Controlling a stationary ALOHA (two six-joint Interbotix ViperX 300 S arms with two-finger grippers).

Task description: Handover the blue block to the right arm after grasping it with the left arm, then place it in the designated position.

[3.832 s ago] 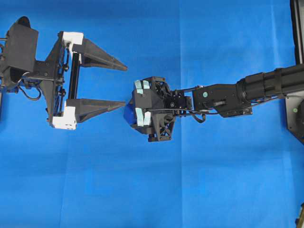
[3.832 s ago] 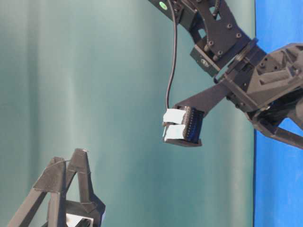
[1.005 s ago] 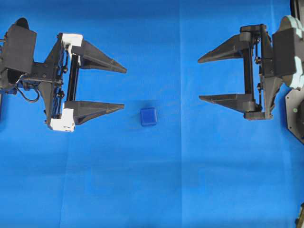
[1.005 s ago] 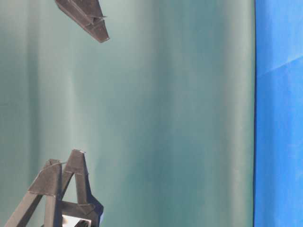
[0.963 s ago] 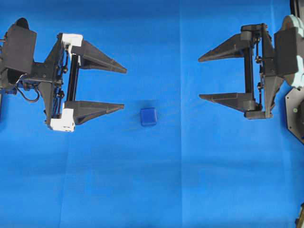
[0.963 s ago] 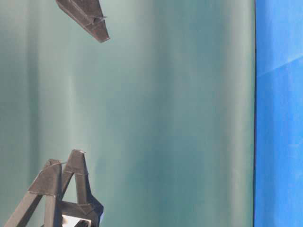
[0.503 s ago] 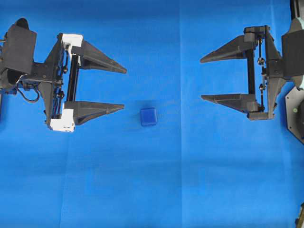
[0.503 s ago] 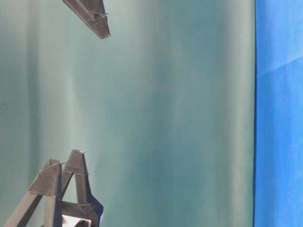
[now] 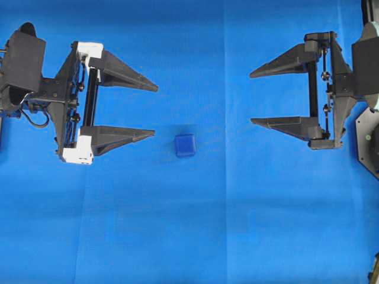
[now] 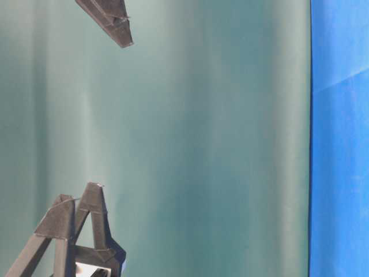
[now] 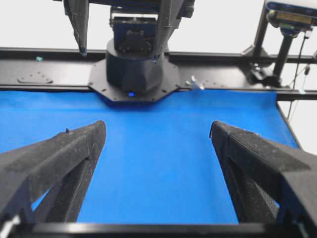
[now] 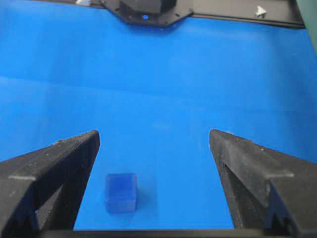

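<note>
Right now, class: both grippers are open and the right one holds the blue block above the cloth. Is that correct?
Not quite. Both grippers are open, but the right gripper holds nothing: the overhead view shows the blue block lying on the blue cloth, nearer the left gripper.

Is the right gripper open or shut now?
Open. The right gripper has its fingers spread wide with bare cloth between them; the block sits on the cloth, apart from it.
</note>
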